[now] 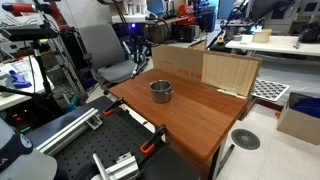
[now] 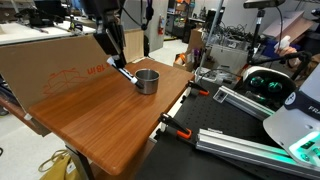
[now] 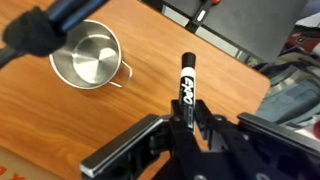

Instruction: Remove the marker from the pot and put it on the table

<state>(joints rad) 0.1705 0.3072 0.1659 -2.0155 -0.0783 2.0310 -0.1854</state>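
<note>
The gripper (image 3: 187, 126) grips the black Expo marker (image 3: 187, 85) by its upper end, outside the pot (image 3: 88, 55) and near its handle, over the wooden table (image 3: 150, 100).

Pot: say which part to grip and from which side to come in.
Pinch the pot by its rim wall from straight above, one finger inside, one outside: it stands upright, open and empty on the table, and its round body may be too wide to span. The gripper is shut on the marker, so that probably has to be set down first.
</note>
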